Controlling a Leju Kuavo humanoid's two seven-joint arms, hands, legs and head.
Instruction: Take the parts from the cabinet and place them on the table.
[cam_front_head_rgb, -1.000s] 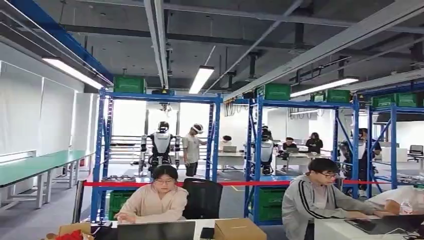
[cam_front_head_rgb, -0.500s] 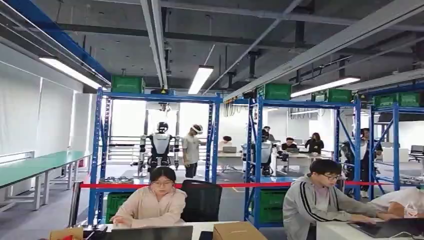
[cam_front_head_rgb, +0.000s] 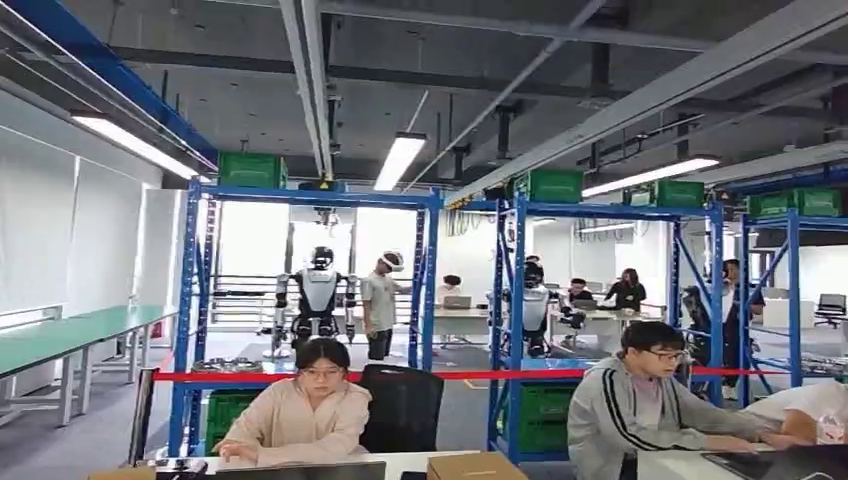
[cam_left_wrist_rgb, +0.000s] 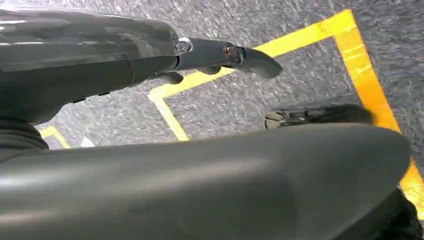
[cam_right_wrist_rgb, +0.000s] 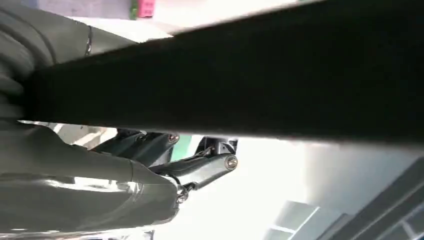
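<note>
The left hand (cam_left_wrist_rgb: 220, 55) hung over grey floor (cam_left_wrist_rgb: 300, 65) crossed by yellow tape (cam_left_wrist_rgb: 360, 65), fingers outstretched and apart, holding nothing. The right hand (cam_right_wrist_rgb: 195, 160) was half hidden behind a dark bar; its grip could not be told. Two people sat at desks nearest, their laptops cut off. Beyond stood blue shelving (cam_front_head_rgb: 310, 195) with green crates (cam_front_head_rgb: 253, 168); any parts were too small to discern. The view had barely changed since earlier.
</note>
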